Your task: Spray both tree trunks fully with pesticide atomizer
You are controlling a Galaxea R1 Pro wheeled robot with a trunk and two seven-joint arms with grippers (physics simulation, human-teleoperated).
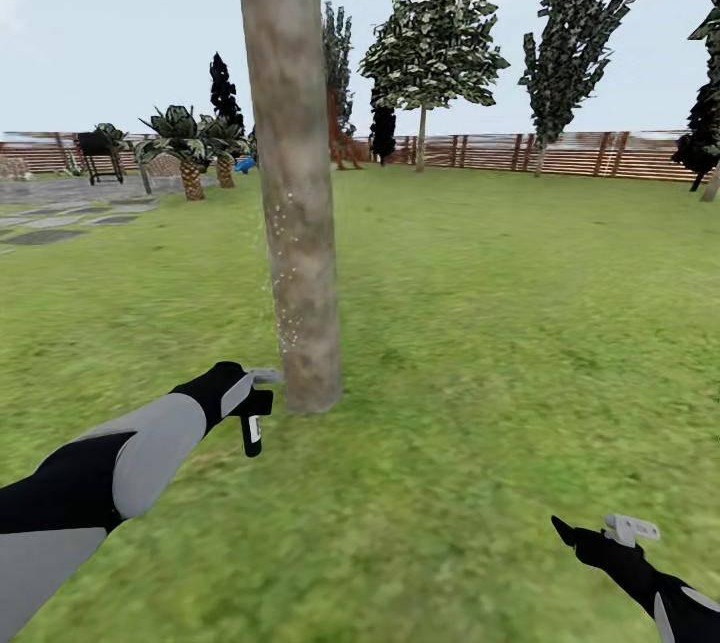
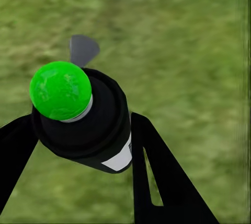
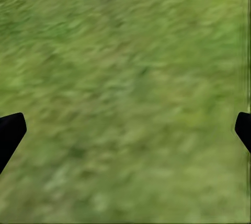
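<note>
Gripping one atomizer (image 1: 253, 420), left pincer (image 1: 243, 393)

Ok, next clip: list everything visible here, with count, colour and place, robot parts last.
Tree trunk: one, grey-brown, close ahead, with pale specks low on its left side.
Spray bottle: one, black with a white label, held beside the trunk base.
Lawn: green, all around.
Fence: brown slats, along the far edge.
Leafy trees: several, dark green, by the fence.
Palm-like plants: a few, far left.
Stone patio: grey, far left.
Left pincer: black, shut on the bottle.
Right pincer: black, low right over grass; the right wrist view shows its fingers wide apart.
</note>
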